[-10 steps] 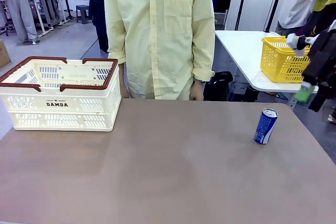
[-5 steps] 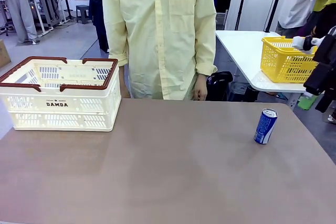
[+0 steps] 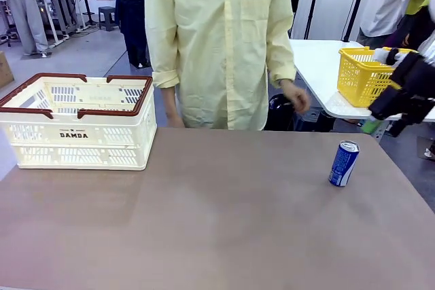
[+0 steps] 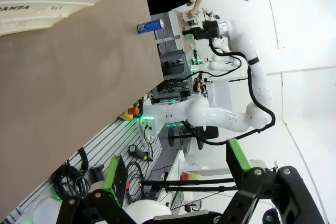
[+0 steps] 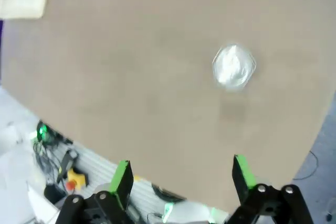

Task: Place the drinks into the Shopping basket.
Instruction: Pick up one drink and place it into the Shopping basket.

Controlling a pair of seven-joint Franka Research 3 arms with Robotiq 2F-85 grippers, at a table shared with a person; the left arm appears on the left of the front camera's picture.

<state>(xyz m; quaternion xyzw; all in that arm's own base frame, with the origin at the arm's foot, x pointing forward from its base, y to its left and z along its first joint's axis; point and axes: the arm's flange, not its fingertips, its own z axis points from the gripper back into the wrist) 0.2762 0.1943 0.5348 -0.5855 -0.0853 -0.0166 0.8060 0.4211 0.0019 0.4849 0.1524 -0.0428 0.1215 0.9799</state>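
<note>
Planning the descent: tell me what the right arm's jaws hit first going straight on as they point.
Probably the bare table. The drink can stands off the open jaws' centre line, roughly ahead of one finger, so that finger might clip its top first; depth is unclear.

white right arm (image 4: 220,119), black left hand (image 4: 173,163), green pads (image 4: 112,174)

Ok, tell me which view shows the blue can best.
The front view: the blue can stands upright in full side profile, label and silver top clear. The left wrist view has it small and far off, turned sideways. The right wrist view looks down on its blurred silver top.
</note>
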